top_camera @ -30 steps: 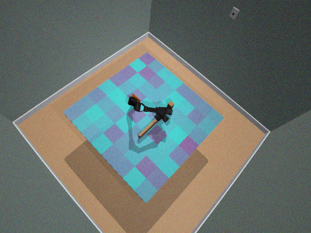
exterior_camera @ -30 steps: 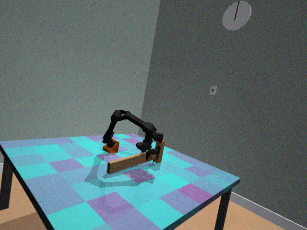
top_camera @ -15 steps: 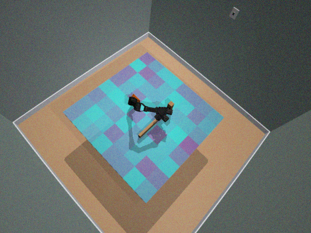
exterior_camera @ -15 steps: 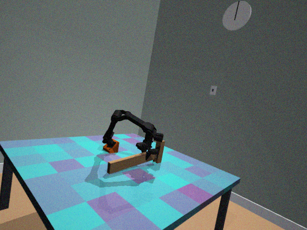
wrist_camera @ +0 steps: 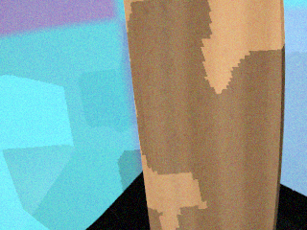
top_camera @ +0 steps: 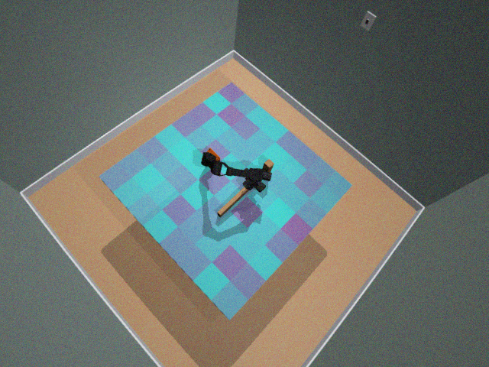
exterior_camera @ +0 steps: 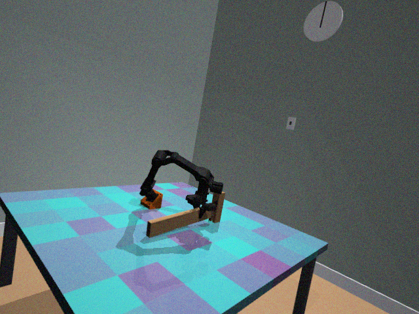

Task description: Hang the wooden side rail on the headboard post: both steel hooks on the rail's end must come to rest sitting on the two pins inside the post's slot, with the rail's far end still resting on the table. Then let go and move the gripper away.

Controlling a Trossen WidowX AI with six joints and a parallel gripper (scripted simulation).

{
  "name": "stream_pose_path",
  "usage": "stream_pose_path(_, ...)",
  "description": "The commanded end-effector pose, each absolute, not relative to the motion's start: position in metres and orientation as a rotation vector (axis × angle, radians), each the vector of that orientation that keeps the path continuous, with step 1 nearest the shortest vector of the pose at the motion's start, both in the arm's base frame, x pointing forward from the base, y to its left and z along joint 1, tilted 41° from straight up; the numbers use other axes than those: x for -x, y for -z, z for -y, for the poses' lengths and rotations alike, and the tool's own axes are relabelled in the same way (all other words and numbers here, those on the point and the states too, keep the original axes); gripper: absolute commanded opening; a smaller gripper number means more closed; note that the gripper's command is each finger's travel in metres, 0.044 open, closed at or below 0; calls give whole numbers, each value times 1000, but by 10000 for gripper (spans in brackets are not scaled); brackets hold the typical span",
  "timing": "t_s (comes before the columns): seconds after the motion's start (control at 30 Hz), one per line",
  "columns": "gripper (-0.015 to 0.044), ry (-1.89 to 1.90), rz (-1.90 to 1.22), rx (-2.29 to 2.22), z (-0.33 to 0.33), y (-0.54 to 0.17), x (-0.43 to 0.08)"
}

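Observation:
The wooden side rail [top_camera: 233,202] [exterior_camera: 174,221] [wrist_camera: 211,125] is a long brown bar standing on edge. Its far end is at or close to the tabletop; contact cannot be told. My gripper [top_camera: 254,184] [exterior_camera: 205,210] is shut on the rail near its hook end, pointing down from above. In the wrist view the rail runs up the picture between the black finger parts. The headboard post [top_camera: 268,164] [exterior_camera: 218,207] stands upright right beside the rail's hook end. The hooks, slot and pins are hidden or too small to make out, so whether they are engaged cannot be told.
The arm's orange base [top_camera: 213,153] [exterior_camera: 152,201] stands on the patchwork tabletop [top_camera: 230,262] [exterior_camera: 243,244], left of the post. The arm arches from it over to the rail and post. A dark arm shadow falls across the table beside the rail.

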State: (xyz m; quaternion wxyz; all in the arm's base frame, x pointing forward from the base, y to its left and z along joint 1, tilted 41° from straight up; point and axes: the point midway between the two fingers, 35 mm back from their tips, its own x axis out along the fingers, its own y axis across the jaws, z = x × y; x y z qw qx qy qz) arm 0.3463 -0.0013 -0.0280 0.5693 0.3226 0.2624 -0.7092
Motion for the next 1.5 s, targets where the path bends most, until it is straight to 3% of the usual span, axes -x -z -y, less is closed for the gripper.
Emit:
stream_pose_path(0.0, 0, 1653, -617, -767, -5, 27, -349)
stream_pose_path(1.47, 0, 1653, -617, -767, -9, 28, -350)
